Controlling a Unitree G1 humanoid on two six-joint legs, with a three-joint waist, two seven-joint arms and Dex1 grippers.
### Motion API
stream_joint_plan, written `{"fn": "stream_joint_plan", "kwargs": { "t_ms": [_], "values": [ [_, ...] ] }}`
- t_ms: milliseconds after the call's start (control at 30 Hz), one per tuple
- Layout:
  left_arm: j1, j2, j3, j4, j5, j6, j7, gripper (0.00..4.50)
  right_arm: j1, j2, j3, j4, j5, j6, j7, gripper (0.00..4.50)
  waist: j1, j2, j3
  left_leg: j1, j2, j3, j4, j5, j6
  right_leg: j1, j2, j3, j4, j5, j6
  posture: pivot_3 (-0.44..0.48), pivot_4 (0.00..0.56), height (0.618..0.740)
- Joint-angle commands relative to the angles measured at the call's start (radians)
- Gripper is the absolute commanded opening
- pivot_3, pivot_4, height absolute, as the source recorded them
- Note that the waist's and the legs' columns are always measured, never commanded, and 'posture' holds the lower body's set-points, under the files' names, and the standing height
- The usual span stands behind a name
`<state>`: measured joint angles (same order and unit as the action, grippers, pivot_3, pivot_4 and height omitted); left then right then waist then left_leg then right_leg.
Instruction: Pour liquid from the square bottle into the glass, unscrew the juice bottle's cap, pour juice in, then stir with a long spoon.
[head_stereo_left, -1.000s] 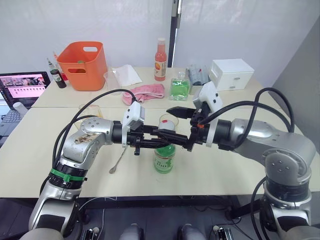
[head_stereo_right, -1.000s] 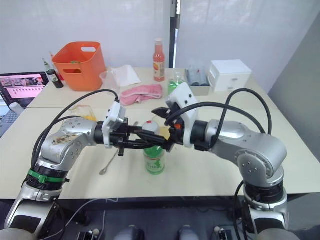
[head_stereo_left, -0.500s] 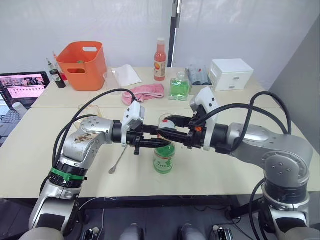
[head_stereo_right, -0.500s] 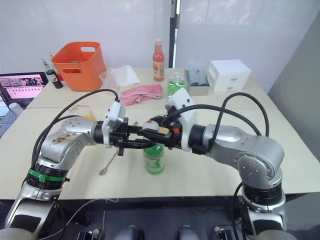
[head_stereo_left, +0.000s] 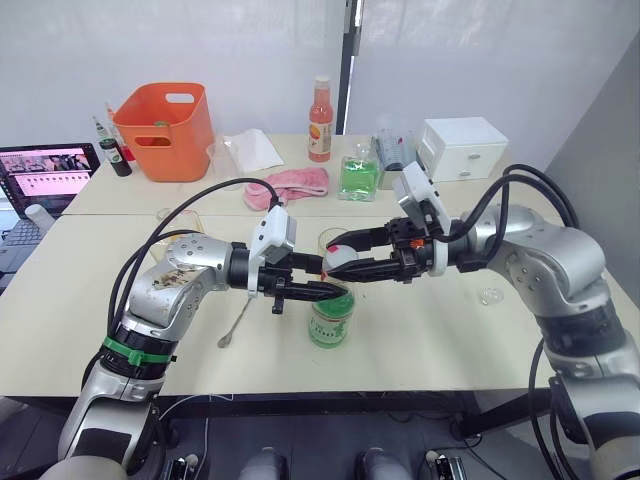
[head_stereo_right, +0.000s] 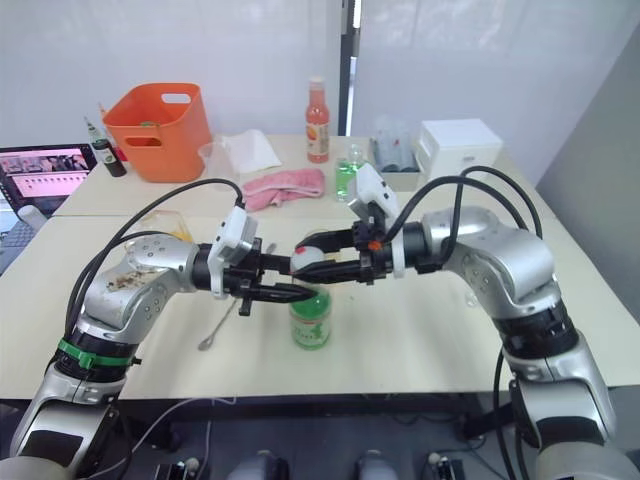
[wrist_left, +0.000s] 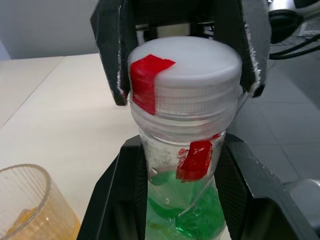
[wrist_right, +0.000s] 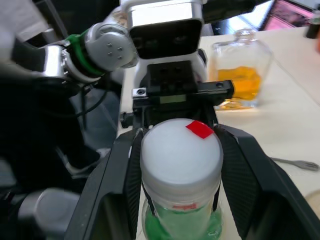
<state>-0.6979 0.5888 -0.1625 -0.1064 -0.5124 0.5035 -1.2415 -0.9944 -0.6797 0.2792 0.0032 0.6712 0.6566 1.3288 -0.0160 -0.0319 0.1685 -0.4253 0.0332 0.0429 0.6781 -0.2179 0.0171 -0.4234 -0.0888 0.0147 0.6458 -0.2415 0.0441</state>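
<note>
Two black-fingered grippers are closed on one object, the slim clear plastic juice bottle (head_stereo_left: 330, 318) with the green and white label and pale green drink, which stands on the cream tabletop (head_stereo_left: 420, 330) at the lower centre of the left eye view. The left gripper (head_stereo_left: 318, 288) is clamped around the bottle's neck just below the cap, its fingers (wrist_left: 125, 210) seen on either side of the neck in the left wrist view. The right gripper (head_stereo_left: 345, 262) is set around the small round white plastic screw cap (wrist_right: 181, 150), one finger on each side and touching it. A red tape mark is carried on the cap's top and another on the neck beneath; in the left wrist view they are seen slightly out of line.

The step in hand is judged to be the unscrewing of the cap, which is still seated on the neck. The ribbed clear straight-sided glass tumbler (head_stereo_left: 332, 240) is seen just behind the grippers, with yellow-orange liquid visible in it, so the first pour appears done. The squat square glass bottle (wrist_right: 242, 70) with yellow-orange contents is placed at the upper right of the right wrist view. The long thin silver spoon (head_stereo_left: 238, 318) lies flat on the table, left of centre.

For the next move, a twist of the right wrist about the bottle's axis is called for while the neck is held fast, followed by a straight lift of the cap.
</note>
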Motion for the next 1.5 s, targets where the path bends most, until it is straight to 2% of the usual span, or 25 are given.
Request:
{"fn": "stream_joint_plan", "kwargs": {
  "t_ms": [33,133,200,300,367,500,667,800,933,1133,1400,1500],
  "values": [
    [0.019,0.015,-0.004,0.009,-0.001,0.03,-0.013,1.44,-0.149,0.034,0.124,0.263,-0.11,-0.159,0.278,1.7,-0.003,0.0,0.0,0.0,0.0,0.0,0.0,0.0,0.0,0.0,0.0,0.0,0.0,0.0,0.0,0.0,0.15,0.715],
    [0.017,0.013,-0.004,0.009,-0.001,0.031,-0.006,1.44,-0.231,0.05,0.188,0.391,-0.1,-0.221,0.286,1.7,0.001,0.0,0.0,0.0,0.001,0.0,-0.001,0.0,0.0,0.0,0.001,0.0,0.0,0.0,0.0,0.0,0.15,0.715],
    [0.015,0.012,-0.001,0.011,-0.001,0.033,-0.003,1.44,-0.249,0.043,0.207,0.413,-0.079,-0.237,0.286,2.75,0.005,0.0,0.0,0.0,0.001,-0.001,0.0,0.0,0.0,0.0,0.0,-0.001,0.001,0.0,0.0,0.0,0.15,0.715],
    [0.012,0.015,0.004,0.018,-0.002,0.033,-0.005,1.44,-0.248,0.029,0.195,0.392,-0.037,-0.212,0.286,3.75,0.006,0.0,0.0,-0.001,0.0,-0.001,0.0,0.0,0.0,0.0,-0.001,-0.001,0.001,0.0,0.0,0.0,0.15,0.715],
    [0.011,0.015,0.005,0.03,0.001,0.025,-0.01,1.44,-0.221,0.019,0.141,0.347,-0.036,-0.189,0.286,4.46,0.004,0.0,0.0,-0.001,0.0,-0.001,0.0,0.0,0.0,-0.001,-0.001,-0.001,0.001,0.0,0.0,0.0,0.15,0.715],
    [0.007,0.014,0.004,0.051,0.008,0.013,-0.018,1.44,-0.128,-0.015,-0.016,0.164,0.007,-0.089,0.163,4.49,0.005,0.0,0.0,-0.001,0.0,-0.001,0.0,0.0,0.0,-0.001,-0.001,-0.001,0.002,0.0,0.0,0.0,0.15,0.715],
    [-0.004,0.005,0.002,0.072,0.013,0.005,-0.023,1.44,0.079,-0.046,-0.191,-0.232,0.068,0.135,-0.193,4.49,0.006,0.0,0.0,0.0,0.001,-0.003,0.0,0.0,0.0,-0.001,-0.001,-0.001,0.002,0.0,0.0,0.0,0.15,0.715],
    [-0.011,-0.005,-0.002,0.082,0.017,0.002,-0.024,1.44,0.199,0.013,-0.284,-0.472,0.122,0.319,-0.511,4.49,0.005,0.0,0.0,0.0,0.0,-0.005,0.0,0.0,0.0,0.0,-0.001,0.0,0.002,0.0,0.0,0.0,0.15,0.715],
    [-0.015,-0.014,-0.006,0.081,0.016,0.005,-0.023,1.44,0.236,0.125,-0.361,-0.577,0.189,0.46,-0.777,4.49,0.006,0.0,0.0,0.0,0.0,-0.006,0.001,0.0,0.0,0.0,-0.002,0.0,0.002,0.0,0.0,0.0,0.15,0.715],
    [-0.013,-0.016,-0.009,0.073,0.014,0.01,-0.027,1.44,0.247,0.186,-0.378,-0.616,0.232,0.549,-0.926,4.49,0.006,0.0,0.0,0.0,-0.001,-0.007,0.001,0.0,0.0,0.0,-0.002,0.0,0.002,0.0,0.0,0.0,0.15,0.715],
    [-0.005,-0.012,-0.006,0.059,0.01,0.014,-0.026,1.44,0.252,0.174,-0.361,-0.602,0.256,0.561,-0.947,4.49,0.005,0.0,0.0,0.0,-0.001,-0.006,0.001,0.0,0.0,0.0,-0.001,0.0,0.002,0.0,0.0,0.0,0.15,0.715],
    [-0.002,-0.009,-0.005,0.055,0.01,0.016,-0.026,1.44,0.249,0.179,-0.36,-0.596,0.264,0.556,-0.951,3.73,0.005,0.0,0.0,0.0,-0.001,-0.006,0.001,0.0,0.0,0.0,-0.001,0.0,0.002,0.0,0.0,0.0,0.15,0.715]
  ]
}}
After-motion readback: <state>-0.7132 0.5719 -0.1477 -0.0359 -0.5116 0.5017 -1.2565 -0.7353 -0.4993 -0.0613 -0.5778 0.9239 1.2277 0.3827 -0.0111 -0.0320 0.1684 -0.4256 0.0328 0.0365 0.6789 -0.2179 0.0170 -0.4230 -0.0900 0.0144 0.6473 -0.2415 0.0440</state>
